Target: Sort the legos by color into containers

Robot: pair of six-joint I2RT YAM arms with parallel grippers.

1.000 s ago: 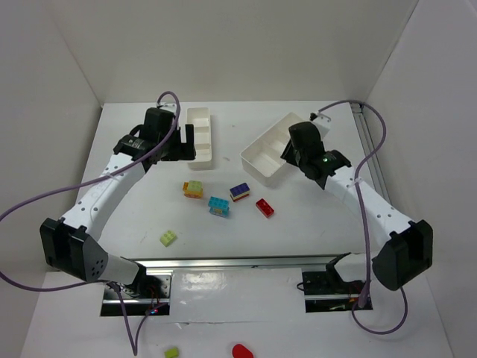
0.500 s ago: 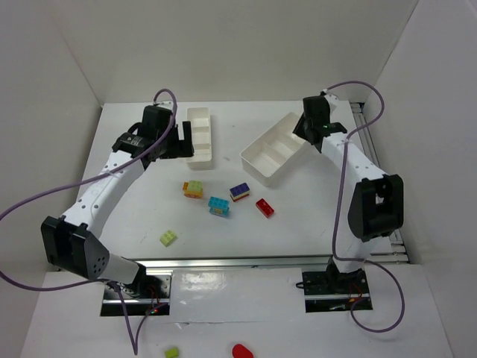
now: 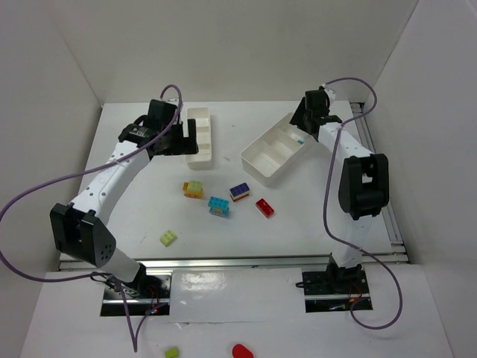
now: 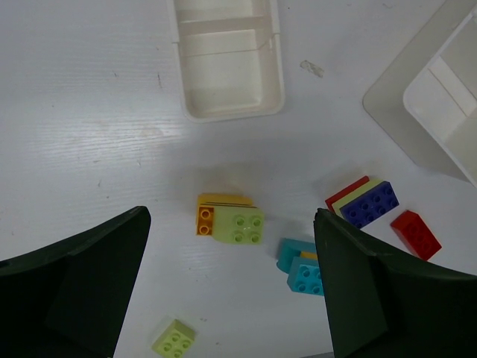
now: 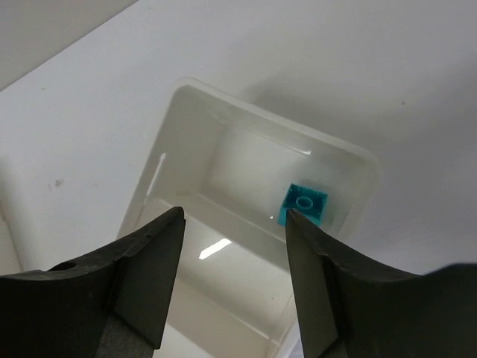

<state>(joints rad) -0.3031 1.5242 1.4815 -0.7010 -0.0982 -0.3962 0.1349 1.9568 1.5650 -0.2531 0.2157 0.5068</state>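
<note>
Five legos lie mid-table: an orange-and-lime brick (image 3: 193, 189) (image 4: 231, 221), a cyan one (image 3: 218, 206) (image 4: 302, 267), a blue-purple and yellow one (image 3: 239, 192) (image 4: 365, 203), a red one (image 3: 264, 207) (image 4: 416, 233) and a lime one (image 3: 168, 238) (image 4: 174, 339). A small cyan brick (image 5: 304, 203) lies in the end compartment of the wider tray (image 3: 257, 160) (image 5: 223, 134). My right gripper (image 3: 304, 125) (image 5: 235, 224) hovers open and empty above that tray. My left gripper (image 3: 176, 139) (image 4: 231, 218) is open and empty beside the narrow tray (image 3: 200, 156) (image 4: 232, 114), high over the bricks.
White walls close in the table on three sides. A metal rail runs along the near edge (image 3: 238, 262). A lime piece (image 3: 171, 352) and a red piece (image 3: 240, 349) lie below the table's front. Purple cables loop off both arms.
My right arm has swung down and back, carrying its gripper from the wide tray's near side to its far end. My left gripper has shifted slightly right by the narrow tray.
</note>
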